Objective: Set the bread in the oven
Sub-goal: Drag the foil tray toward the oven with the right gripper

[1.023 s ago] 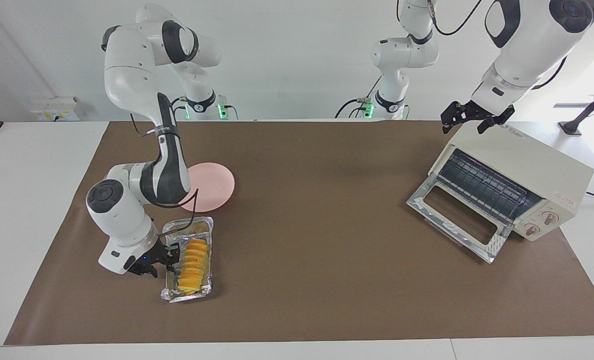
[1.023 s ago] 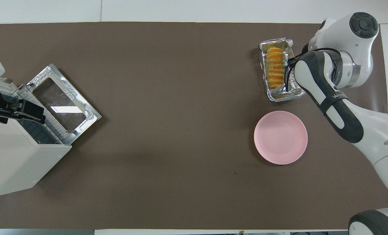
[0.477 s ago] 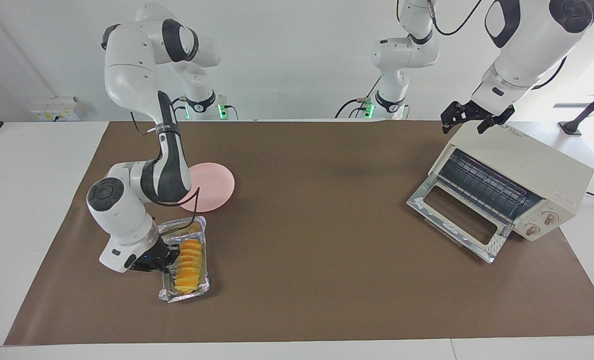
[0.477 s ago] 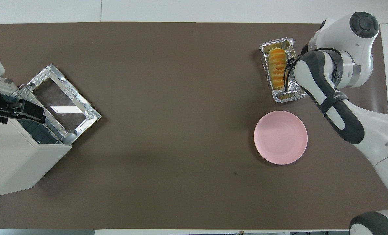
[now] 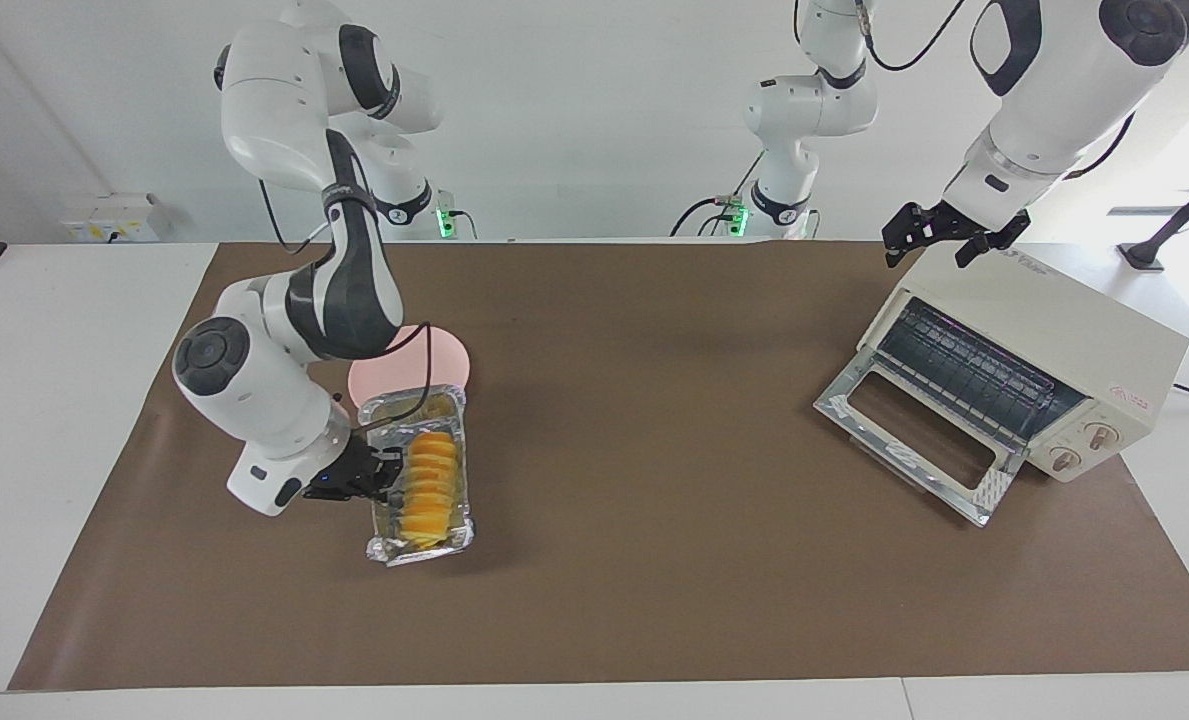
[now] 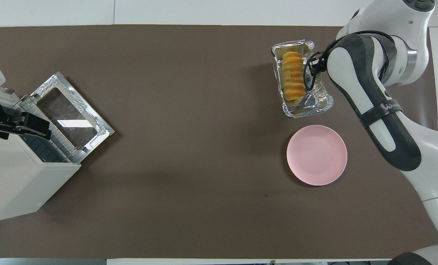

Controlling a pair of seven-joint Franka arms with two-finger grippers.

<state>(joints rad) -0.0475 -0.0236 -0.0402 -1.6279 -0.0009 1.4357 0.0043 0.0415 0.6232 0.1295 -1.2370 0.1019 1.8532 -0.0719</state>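
The right gripper (image 5: 379, 478) is clamped on the foil tray's (image 5: 451, 402) rim, the bread (image 5: 428, 484) carried inside it, raised at nine o'clock; the open oven (image 5: 1024, 350), at three o'clock beneath the wide-open left gripper (image 5: 939, 238), is not yet reached.

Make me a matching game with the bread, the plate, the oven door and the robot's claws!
Things:
1. bread
2. pink plate
3. oven door
4. left claw
5. right claw

Clues:
A. folded down, open
B. nothing lying on it
C. in the foil tray
D. open, over the oven top
E. shut on the foil tray's rim

Pairs: 1-C, 2-B, 3-A, 4-D, 5-E
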